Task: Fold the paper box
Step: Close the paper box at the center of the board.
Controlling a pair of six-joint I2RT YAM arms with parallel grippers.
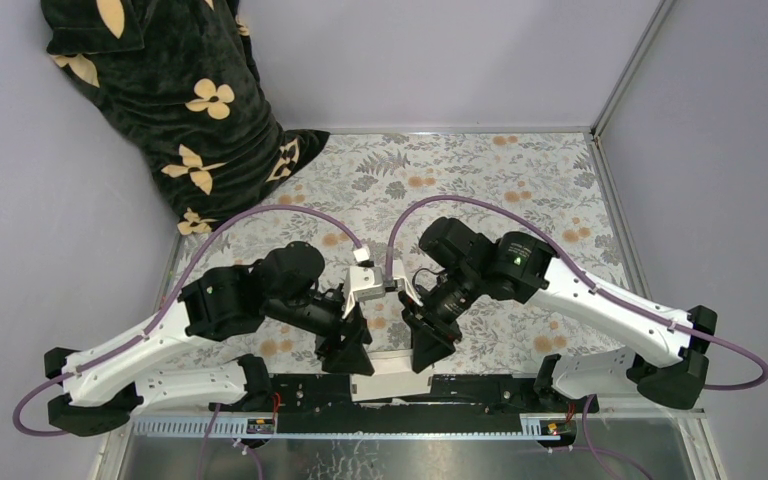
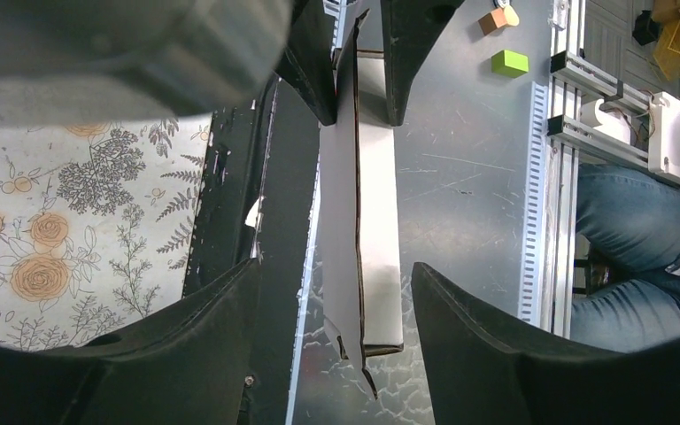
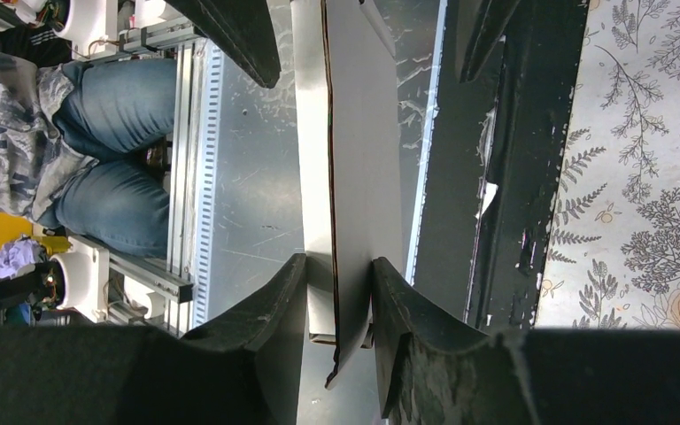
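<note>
Jaws of right gripper (image 3: pixel 340 297) pinch the paper box (image 3: pixel 363 133), those of left gripper (image 2: pixel 335 274) stand wide: hold steady, then close left squarely.

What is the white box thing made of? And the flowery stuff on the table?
The paper box looks like thin cardboard: it is matte white, flat and stiff, with a thin brownish cut edge. The flowery table cover seems to be printed cloth or maybe vinyl. The pictures don't show which.
</note>
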